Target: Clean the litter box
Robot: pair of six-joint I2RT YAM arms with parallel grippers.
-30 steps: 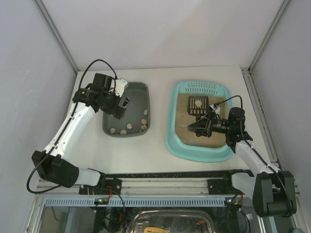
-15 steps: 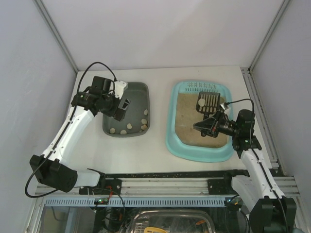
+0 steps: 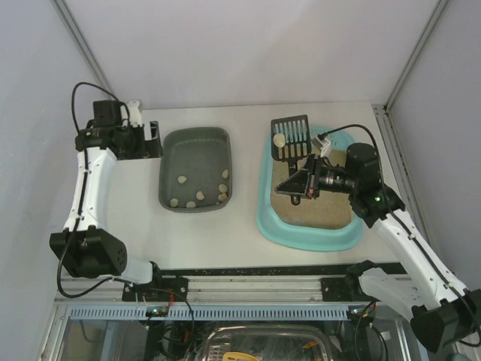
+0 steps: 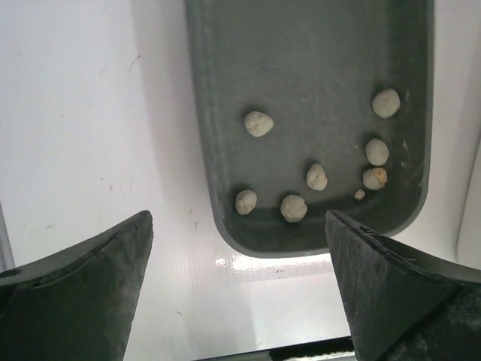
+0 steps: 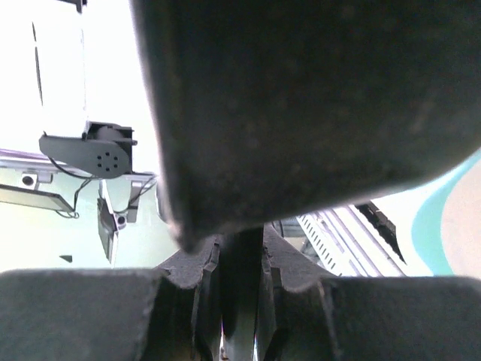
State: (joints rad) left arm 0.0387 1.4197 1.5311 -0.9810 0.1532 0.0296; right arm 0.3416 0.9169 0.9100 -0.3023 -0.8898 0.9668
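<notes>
The light-turquoise litter box (image 3: 301,239) lies right of centre, with beige litter (image 3: 331,210) inside. My right gripper (image 3: 302,183) is shut on the handle of a black slotted scoop (image 3: 297,126), held raised over the box's far-left corner. One pale clump (image 3: 279,140) rests on the scoop. In the right wrist view the fingers (image 5: 188,286) clamp the handle (image 5: 240,256), and the scoop's underside (image 5: 301,98) fills the top. My left gripper (image 3: 149,140) is open and empty, left of the dark grey tray (image 3: 197,150).
The dark grey tray (image 4: 316,68) holds several pale clumps (image 4: 258,123) near its front end. A metal rail (image 3: 248,272) runs along the table's near edge. Enclosure walls stand left, right and behind. The litter box rim (image 5: 430,226) shows at the right of the right wrist view.
My right gripper has lifted the scoop with the clump out of the litter, up and left toward the box's far-left corner. My left arm has swung left, off the grey tray.
</notes>
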